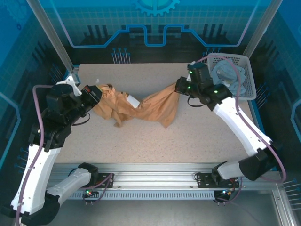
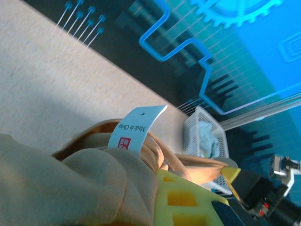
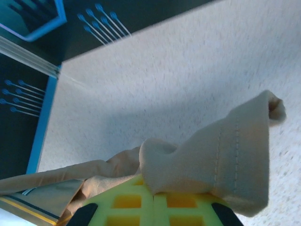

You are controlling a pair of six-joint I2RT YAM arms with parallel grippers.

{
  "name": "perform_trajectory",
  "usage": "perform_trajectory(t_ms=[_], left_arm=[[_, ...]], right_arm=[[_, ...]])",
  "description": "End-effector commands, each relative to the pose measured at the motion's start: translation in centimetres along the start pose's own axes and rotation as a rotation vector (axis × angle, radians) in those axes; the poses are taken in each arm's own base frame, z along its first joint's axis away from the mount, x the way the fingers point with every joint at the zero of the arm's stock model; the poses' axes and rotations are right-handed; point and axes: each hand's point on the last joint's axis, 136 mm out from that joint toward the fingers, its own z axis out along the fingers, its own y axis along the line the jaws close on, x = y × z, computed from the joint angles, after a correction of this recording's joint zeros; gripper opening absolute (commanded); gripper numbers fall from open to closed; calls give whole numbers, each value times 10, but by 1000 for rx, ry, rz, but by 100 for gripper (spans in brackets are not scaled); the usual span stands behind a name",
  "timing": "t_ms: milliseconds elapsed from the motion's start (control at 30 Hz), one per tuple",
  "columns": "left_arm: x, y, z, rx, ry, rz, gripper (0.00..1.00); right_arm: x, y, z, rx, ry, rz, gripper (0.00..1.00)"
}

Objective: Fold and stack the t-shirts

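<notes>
**Top view.** We are seeing the tan t-shirt point(image 1: 155, 106) strung in a twisted rope between the two claws. Its long axis is running left to right across the table point(image 1: 141, 141). The left gripper point(image 1: 95, 96) is pinching the left end. The right gripper point(image 1: 180, 86) is pinching the right end, slightly farther back. The middle of the cloth is sagging above the table, and the neck label point(image 1: 133, 101) is lying nearer the left claw. The pale blue t-shirt point(image 1: 229, 74) is lying bunched in the basket point(image 1: 252, 82) at the far right corner. It is just beside the right claw and well apart from the left one, so we are judging the right arm the nearer one for fetching it.

**Left wrist view.** Tan cloth is bunching over the yellow pads point(image 2: 162, 188), which are closed on it. The label is standing up just beyond them, and the shirt is leading off toward the basket.

**Right wrist view.** The pads are meeting on a stitched hem of the tan cloth point(image 3: 225, 155), which is folding out above them.

**Count.** We are counting two t-shirts, one basket and one label. Both claws are occupied by the same shirt.
</notes>
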Motion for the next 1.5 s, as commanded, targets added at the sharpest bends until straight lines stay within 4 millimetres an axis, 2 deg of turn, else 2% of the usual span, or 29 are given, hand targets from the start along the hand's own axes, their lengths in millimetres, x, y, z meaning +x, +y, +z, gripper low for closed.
perform_trajectory(t_ms=[0, 100, 200, 300, 367, 433, 467, 533, 633, 667, 700, 767, 800, 867, 933, 1033, 1100, 1233, 1333, 1467], left_arm=[[-35, -34, -28, 143, -157, 38, 0], [-33, -41, -37, 198, -155, 12, 0], [-24, -39, -41, 224, -129, -18, 0], [-12, -28, -35, 211, -94, -43, 0], [-4, -20, -26, 191, -72, -59, 0], [3, -9, -11, 150, -53, -65, 0], [7, -1, -1, 115, -39, -66, 0], [16, 15, 21, 46, -11, -68, 0], [32, 43, 62, -73, 53, -51, 0], [38, 55, 77, -116, 84, -57, 0], [43, 67, 89, -161, 113, -79, 0], [52, 83, 106, -196, 169, -119, 0], [56, 87, 112, -204, 189, -130, 0], [61, 92, 117, -210, 212, -137, 0], [66, 95, 116, -214, 229, -135, 0], [75, 103, 111, -231, 252, -142, 0], [82, 109, 107, -244, 268, -153, 0], [90, 118, 100, -265, 289, -163, 0], [93, 121, 97, -272, 303, -161, 0], [93, 121, 96, -281, 317, -146, 0]], right_arm=[[-15, -4, -36, 3, -64, -63, 0], [-13, -7, -60, -2, -80, -73, 0], [-2, -17, -78, 13, -76, -57, 0], [10, -29, -82, 34, -70, -38, 0], [17, -38, -72, 58, -57, -22, 0], [22, -42, -53, 66, -29, -9, 0], [25, -45, -37, 80, 1, 2, 0], [31, -54, -4, 111, 63, 33, 0], [40, -76, 56, 163, 171, 95, 0], [44, -84, 78, 172, 223, 123, 5], [49, -92, 96, 190, 273, 139, 16], [56, -104, 118, 230, 329, 124, 37], [60, -108, 122, 248, 346, 117, 45], [71, -112, 118, 256, 359, 111, 55], [90, -112, 106, 251, 377, 96, 60], [136, -112, 83, 265, 462, 35, 62], [174, -108, 67, 272, 543, -38, 62], [237, -85, 49, 224, 679, -251, 62], [270, -66, 50, 208, 744, -447, 65], [300, -49, 69, 214, 800, -581, 63]])
